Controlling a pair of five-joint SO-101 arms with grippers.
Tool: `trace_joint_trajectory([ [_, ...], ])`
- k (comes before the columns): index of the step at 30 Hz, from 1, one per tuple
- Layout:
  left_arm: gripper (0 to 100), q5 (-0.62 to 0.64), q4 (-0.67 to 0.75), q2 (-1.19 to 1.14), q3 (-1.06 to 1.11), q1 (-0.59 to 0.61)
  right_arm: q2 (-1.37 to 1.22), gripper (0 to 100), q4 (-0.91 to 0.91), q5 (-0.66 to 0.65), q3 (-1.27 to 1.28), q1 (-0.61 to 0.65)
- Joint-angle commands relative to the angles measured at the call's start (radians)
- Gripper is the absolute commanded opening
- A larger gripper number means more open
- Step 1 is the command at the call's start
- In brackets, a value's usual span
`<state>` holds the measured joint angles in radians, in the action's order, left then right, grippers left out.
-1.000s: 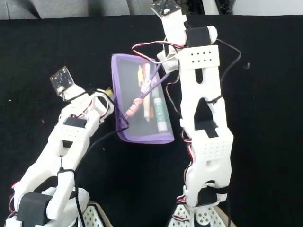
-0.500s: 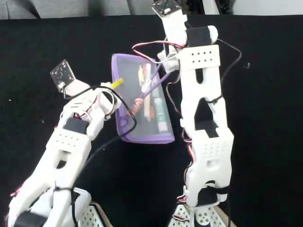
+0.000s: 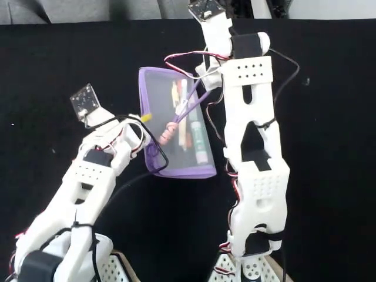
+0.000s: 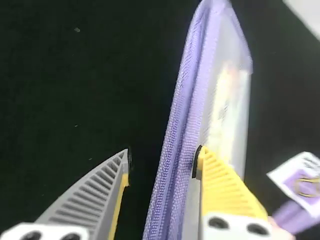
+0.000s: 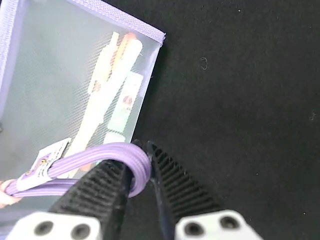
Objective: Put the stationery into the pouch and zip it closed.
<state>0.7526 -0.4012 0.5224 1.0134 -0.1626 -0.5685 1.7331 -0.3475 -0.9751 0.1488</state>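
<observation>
Pouch (image 3: 176, 135), purple, mid-table, stationery (image 3: 188, 126) inside: right gripper (image 5: 140, 157) jaws clamped on its strap (image 5: 90, 157), left gripper (image 4: 161, 151) jaws wide astride its left edge; likely risk, left jaws pinching fabric, dragging the pouch instead of zipping it.

I see a black table (image 3: 329, 117) spread edge to edge. Beyond its far edge sits a grey surface (image 3: 70, 9) by the left corner and a white surface (image 3: 335, 7) by the right.

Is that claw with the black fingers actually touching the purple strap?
Touching. The right wrist view shows the right gripper shut on the purple strap, which is pinched between its two sides.
</observation>
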Motion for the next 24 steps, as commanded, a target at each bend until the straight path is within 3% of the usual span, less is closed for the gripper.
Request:
trace_joint_trajectory([
  [1,22,-0.018,0.020,-0.066,-0.065,-0.007,0.065,1.1,0.028,0.002,-0.012,-0.025],
  [24,22,-0.017,0.086,-0.120,-0.064,-0.176,0.067,1.1,0.026,0.005,-0.036,-0.038],
])
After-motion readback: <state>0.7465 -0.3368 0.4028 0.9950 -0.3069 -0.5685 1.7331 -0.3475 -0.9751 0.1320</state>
